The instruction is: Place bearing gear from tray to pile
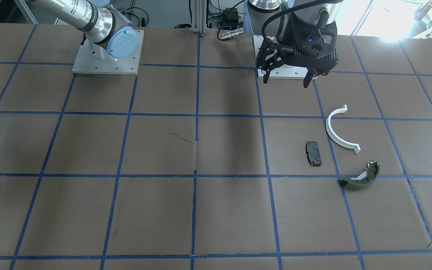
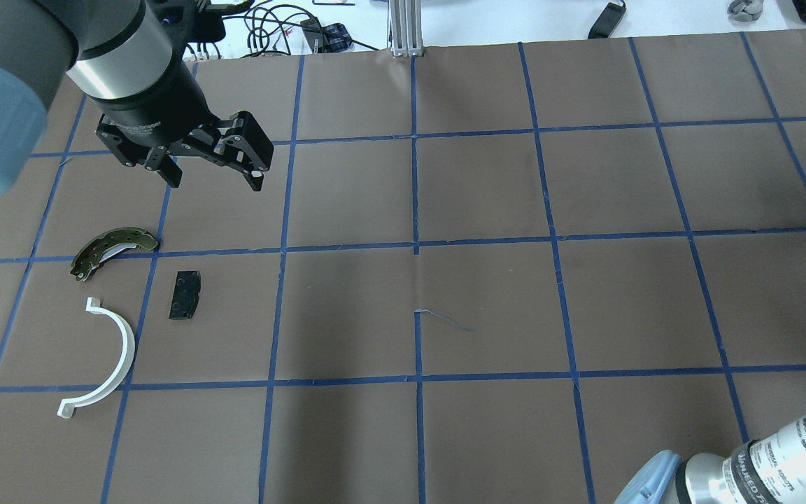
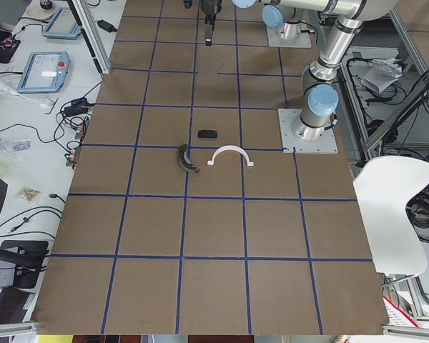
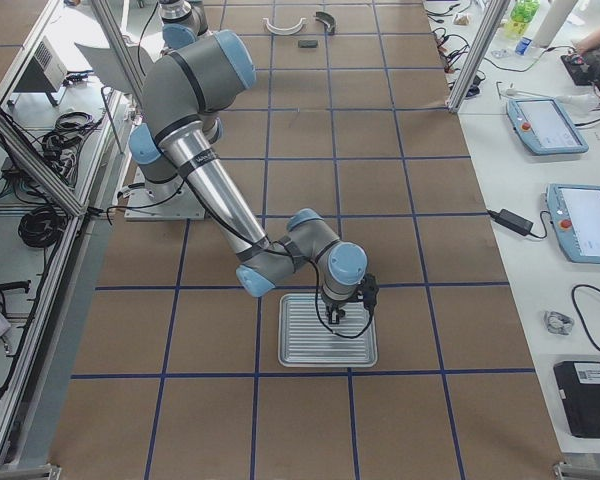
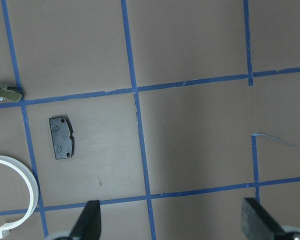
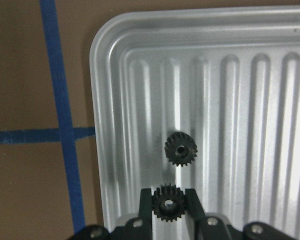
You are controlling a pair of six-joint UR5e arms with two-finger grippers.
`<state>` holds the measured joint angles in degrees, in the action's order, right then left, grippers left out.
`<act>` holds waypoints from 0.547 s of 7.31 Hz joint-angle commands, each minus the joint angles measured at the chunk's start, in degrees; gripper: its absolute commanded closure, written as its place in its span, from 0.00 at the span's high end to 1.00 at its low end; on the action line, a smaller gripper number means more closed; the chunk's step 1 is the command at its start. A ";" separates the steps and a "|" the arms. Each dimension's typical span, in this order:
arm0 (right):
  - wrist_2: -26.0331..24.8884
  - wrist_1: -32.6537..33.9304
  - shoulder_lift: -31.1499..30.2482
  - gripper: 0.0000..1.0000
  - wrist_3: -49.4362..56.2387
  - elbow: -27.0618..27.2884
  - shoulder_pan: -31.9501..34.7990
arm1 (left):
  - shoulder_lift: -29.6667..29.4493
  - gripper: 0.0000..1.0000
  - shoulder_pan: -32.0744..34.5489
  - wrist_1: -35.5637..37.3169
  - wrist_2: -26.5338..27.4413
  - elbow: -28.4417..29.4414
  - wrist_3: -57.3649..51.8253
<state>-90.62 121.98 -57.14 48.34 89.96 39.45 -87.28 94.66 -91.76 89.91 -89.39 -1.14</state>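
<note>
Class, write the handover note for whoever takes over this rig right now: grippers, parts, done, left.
Left gripper: open, empty, above the table by the pile.
Right gripper: shut on a bearing gear over the tray; second gear lies on the tray.
Pile: white half-ring, black pad, brake shoe; no gear there.
Done: grasp. Left: carry gear to pile, release.

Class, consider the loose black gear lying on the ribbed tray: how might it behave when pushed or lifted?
The gear lies flat, so it probably slides rather than rolls. Its teeth may snag ribs of the tray. Small, solid-looking: likely stiff.
</note>
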 commanded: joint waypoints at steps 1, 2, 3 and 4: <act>-0.25 -1.56 -6.37 0.00 -1.49 0.91 4.29 | 0.00 1.00 0.00 0.00 0.00 0.00 0.00; -0.25 -2.10 -10.15 0.00 -3.50 2.31 8.49 | 0.00 1.00 0.00 0.00 0.00 0.00 0.00; -0.25 -2.01 -13.66 0.00 -8.91 4.41 14.80 | 0.00 1.00 0.00 0.00 0.00 0.00 0.00; -0.78 -1.93 -15.00 0.00 -18.71 5.82 22.61 | 0.00 1.00 0.00 0.00 0.00 0.00 0.00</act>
<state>-90.99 120.08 -69.34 39.22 93.81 53.33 -87.28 94.66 -91.76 89.91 -89.38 -1.14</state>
